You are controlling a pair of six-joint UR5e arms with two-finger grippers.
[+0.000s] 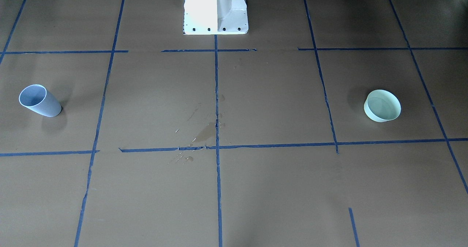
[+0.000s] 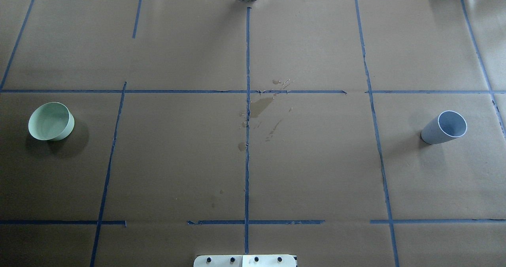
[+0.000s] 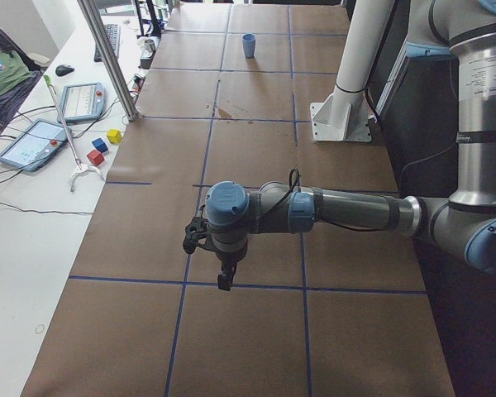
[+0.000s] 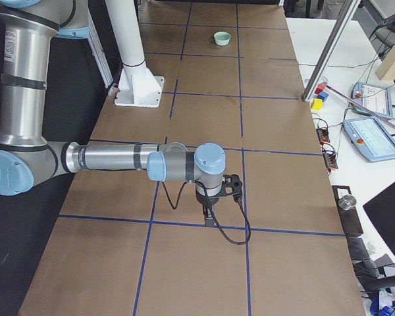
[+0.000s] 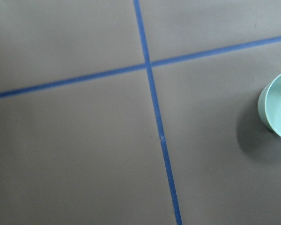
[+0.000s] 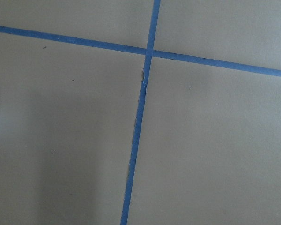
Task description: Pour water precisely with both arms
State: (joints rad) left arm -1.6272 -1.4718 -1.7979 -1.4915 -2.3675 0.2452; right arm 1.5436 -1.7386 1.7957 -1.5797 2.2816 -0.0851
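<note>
A pale green bowl point(image 1: 382, 106) stands on my left side of the table; it also shows in the overhead view point(image 2: 50, 121) and at the right edge of the left wrist view point(image 5: 277, 105). A blue-grey cup point(image 1: 39, 101) stands on my right side point(image 2: 444, 128). A little water point(image 1: 206, 132) lies spilled in a glossy patch on the paper at the table's middle point(image 2: 261, 106). My left gripper point(image 3: 223, 279) and right gripper point(image 4: 209, 216) point down over the table's two ends, apart from both vessels. I cannot tell whether either is open or shut.
The white pedestal point(image 1: 215, 9) stands at the table's robot side. Blue tape lines point(image 2: 247, 140) divide the brown paper. A metal post point(image 3: 107, 58), coloured blocks point(image 3: 99, 145) and control tablets point(image 4: 375, 135) stand along the far edge and side bench.
</note>
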